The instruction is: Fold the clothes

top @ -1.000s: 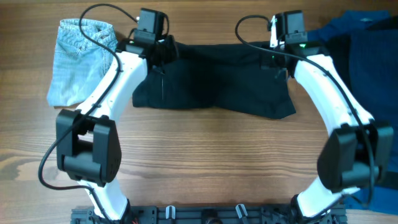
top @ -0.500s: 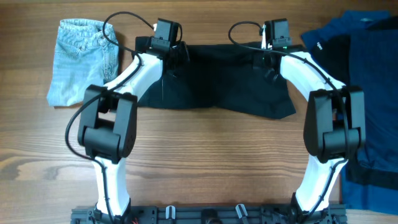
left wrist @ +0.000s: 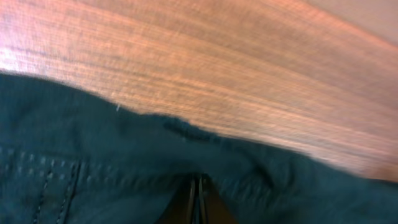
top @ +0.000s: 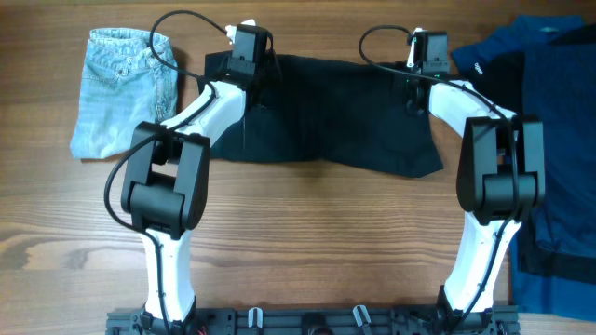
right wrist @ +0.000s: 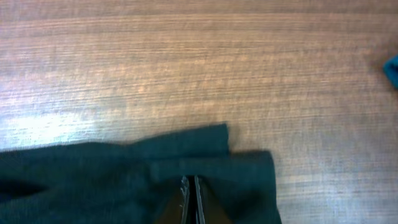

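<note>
The left pincer (left wrist: 198, 200) and right pincer (right wrist: 189, 198) are each shut and empty near the far edge of the black shorts (top: 335, 112), spread flat on the surface (top: 326, 233). It looks like light, limp cloth, likely to sag between grips; that far edge, near its corners, seems the right hold

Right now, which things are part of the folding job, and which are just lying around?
In the job:
- black shorts, spread on the table
- left gripper and right gripper, both shut and empty near the shorts' far edge

Just lying about:
- light-blue jeans piece, off to the left
- dark blue clothes, heaped on the right
Neither gripper touches these.
</note>
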### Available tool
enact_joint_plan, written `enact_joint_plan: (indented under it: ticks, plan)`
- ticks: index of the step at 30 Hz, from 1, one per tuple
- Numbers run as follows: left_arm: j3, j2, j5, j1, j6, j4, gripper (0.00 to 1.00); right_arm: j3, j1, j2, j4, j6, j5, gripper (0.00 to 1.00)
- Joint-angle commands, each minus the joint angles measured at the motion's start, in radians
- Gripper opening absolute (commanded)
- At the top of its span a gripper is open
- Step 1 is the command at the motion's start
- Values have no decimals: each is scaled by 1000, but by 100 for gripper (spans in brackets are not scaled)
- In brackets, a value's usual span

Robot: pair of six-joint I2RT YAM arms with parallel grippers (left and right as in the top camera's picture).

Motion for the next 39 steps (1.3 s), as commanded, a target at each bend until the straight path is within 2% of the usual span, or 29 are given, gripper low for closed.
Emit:
enact_joint_plan:
  ticks: [1,7,14,21,28,33,36,37,38,39]
  plan:
    - [5,66,-24,40,19,5,4,0,-5,21,57,-13,5,5]
    - [9,31,-19,111,46,17,4,11,-5,-50,56,-121,-5,9]
    - [9,-126,-17,134,97,-52,4,11,-3,-192,-158,-119,-153,18]
    - [8,-101,-18,129,97,-217,6,-9,-3,-123,-222,-112,-154,18]
    - [8,-14,-19,134,97,-246,7,-13,-5,-1,-157,-113,-144,27]
    - [8,-5,-36,134,100,-263,4,7,-5,-27,-155,-113,-117,29]
    - [10,-47,-37,134,124,-259,4,41,-5,-105,-196,-113,-119,36]
    - [10,-71,-37,134,124,-269,6,50,-5,-137,-217,-113,-121,39]
    - [10,-98,-37,134,123,-282,10,55,-5,-174,-241,-111,-128,46]
    - [10,-127,-37,134,122,-299,11,57,-5,-213,-269,-110,-137,48]
